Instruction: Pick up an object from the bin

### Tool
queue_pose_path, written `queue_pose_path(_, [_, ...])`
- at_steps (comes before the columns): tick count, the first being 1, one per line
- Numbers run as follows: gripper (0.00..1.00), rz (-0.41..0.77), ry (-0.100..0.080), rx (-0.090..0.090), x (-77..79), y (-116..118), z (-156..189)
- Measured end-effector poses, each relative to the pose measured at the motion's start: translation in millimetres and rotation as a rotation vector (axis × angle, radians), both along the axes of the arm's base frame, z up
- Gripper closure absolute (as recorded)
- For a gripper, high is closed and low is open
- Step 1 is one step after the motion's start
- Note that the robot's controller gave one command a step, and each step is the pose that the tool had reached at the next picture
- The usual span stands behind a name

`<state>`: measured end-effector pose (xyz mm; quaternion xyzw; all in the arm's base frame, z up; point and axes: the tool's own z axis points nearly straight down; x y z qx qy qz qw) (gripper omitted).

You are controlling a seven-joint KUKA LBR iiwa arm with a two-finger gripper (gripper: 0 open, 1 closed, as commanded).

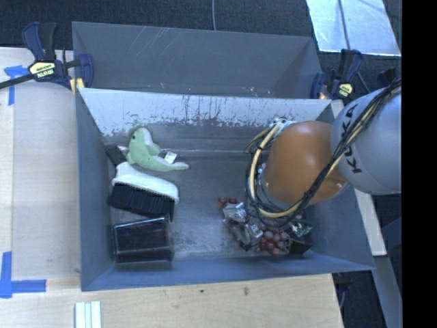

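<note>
Gripper (263, 225) — low at five o'clock of the bin (205, 115), on a dark-red, berry-like cluster (274, 242). Jaw state cannot be told beneath the orange cover (300, 162). Step: seemingly the grasp. Next: firm closure, then a straight lift. Green plush toy (145, 153) — ten o'clock, apart.

the grey arm (372, 149) is reaching in from the right, its last link bending steeply downward. an orange cover (304, 166) is wrapping the wrist, and yellow and black cables (258, 166) are looping around its left side and under it. the gripper (265, 225) is hanging low beneath the cover, mostly hidden by it and the cables.
</note>
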<state>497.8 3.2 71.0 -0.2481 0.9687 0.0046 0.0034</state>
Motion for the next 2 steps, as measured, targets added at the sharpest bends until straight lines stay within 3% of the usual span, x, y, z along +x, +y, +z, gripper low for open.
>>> queue_pose_path(1, [1.0,-0.001,0.0,0.0,0.0,0.0,0.0])
queue_pose_path(2, [1.0,-0.01,0.007,0.0,-4.4,0.7,40.7])
